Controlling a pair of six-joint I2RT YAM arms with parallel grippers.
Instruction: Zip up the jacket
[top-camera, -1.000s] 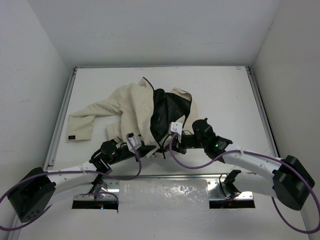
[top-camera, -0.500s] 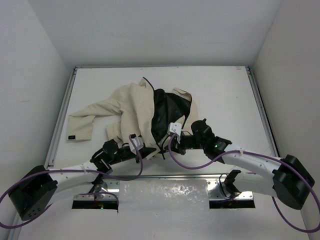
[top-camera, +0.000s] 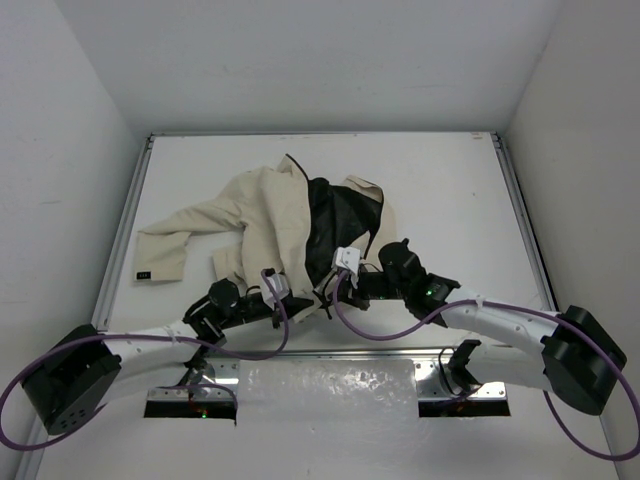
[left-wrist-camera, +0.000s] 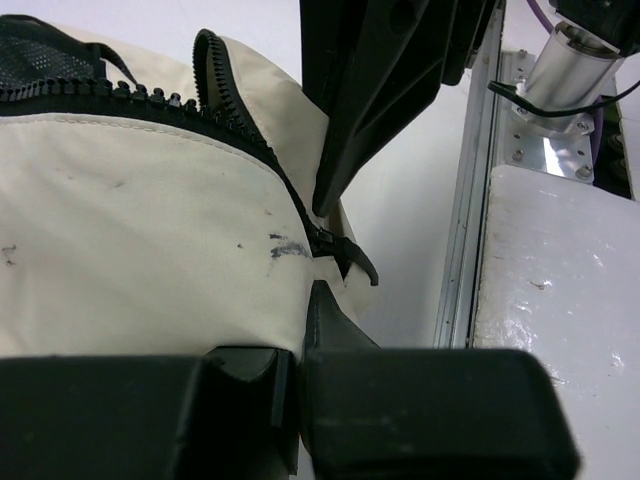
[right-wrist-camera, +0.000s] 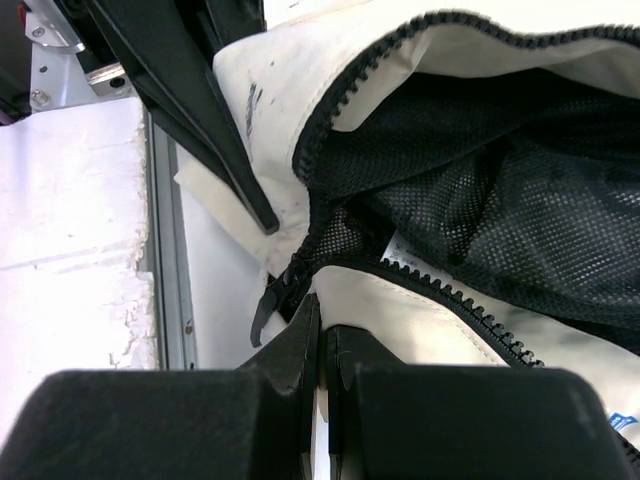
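Two pincers meet at one spot, the near hem of the jacket (top-camera: 265, 215), which lies crumpled left of centre on the white surface (top-camera: 450, 200). One sleeve (top-camera: 175, 240) is flung out toward the left wall.

The left pincer (top-camera: 303, 306) has its jaws together on the cream hem. In its wrist view the fabric runs down into the gap at the left pincer (left-wrist-camera: 312, 300), just beside the slider (left-wrist-camera: 350, 255).

The right pincer (top-camera: 328, 293) is also pressed together. Its tips at the right pincer (right-wrist-camera: 315, 305) sit against the bottom end of the zipper, where the slider (right-wrist-camera: 268, 300) hangs. Whether any cloth is caught between them I cannot tell.

Above the slider the zipper teeth (right-wrist-camera: 360, 70) part widely, baring the black mesh lining (right-wrist-camera: 480, 190).

Each pincer crowds the other: the right one's dark fingers come down close over the slider in the left wrist view, and the left one's slant in beside the hem in the right wrist view.

Just beyond the hem runs the metal rail (left-wrist-camera: 465, 200) at the near edge, then a white block (left-wrist-camera: 560, 300). A purple cable (top-camera: 390, 325) loops under the right arm.
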